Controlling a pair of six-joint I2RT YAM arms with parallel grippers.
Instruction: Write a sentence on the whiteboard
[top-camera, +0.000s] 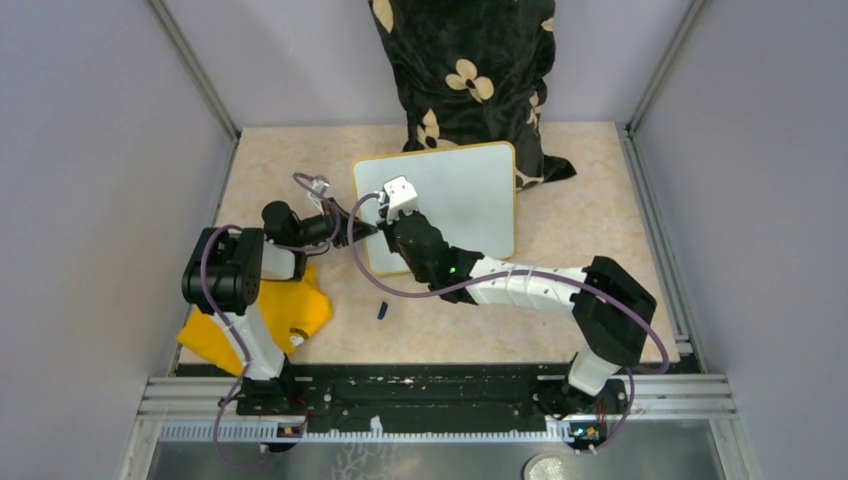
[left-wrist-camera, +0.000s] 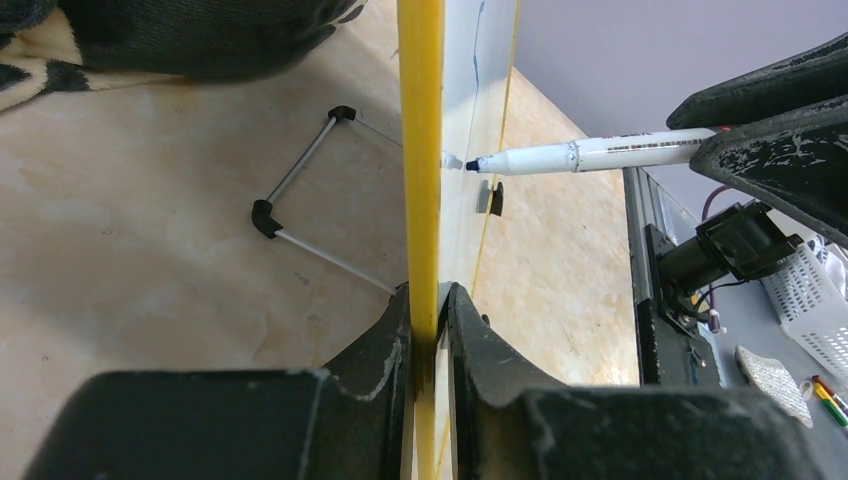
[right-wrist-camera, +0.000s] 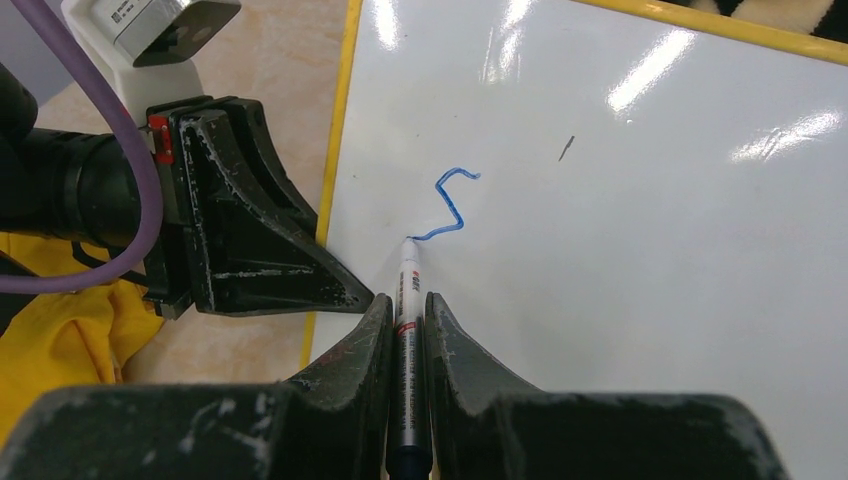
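— What's nearest us?
— A yellow cloth (top-camera: 270, 310) by the left arm's base, with a small blue cap (top-camera: 382, 311) beside it on the table (top-camera: 600, 200).
— And the hands?
— The left gripper (left-wrist-camera: 428, 300) is pinched tight on the whiteboard's (top-camera: 470, 200) yellow left edge. The right gripper (right-wrist-camera: 407, 310) is closed on a marker (right-wrist-camera: 408, 290), its tip touching the board.
— Where's the board?
— Mid-table, propped at a tilt, with a dark flowered cushion (top-camera: 470, 70) just behind it. Of the sentence (right-wrist-camera: 452, 205), only one blue squiggle shows.

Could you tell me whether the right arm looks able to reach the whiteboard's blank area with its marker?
Probably yes: the marker in its fingers touches the whiteboard, and nothing lies on the bare surface beyond.
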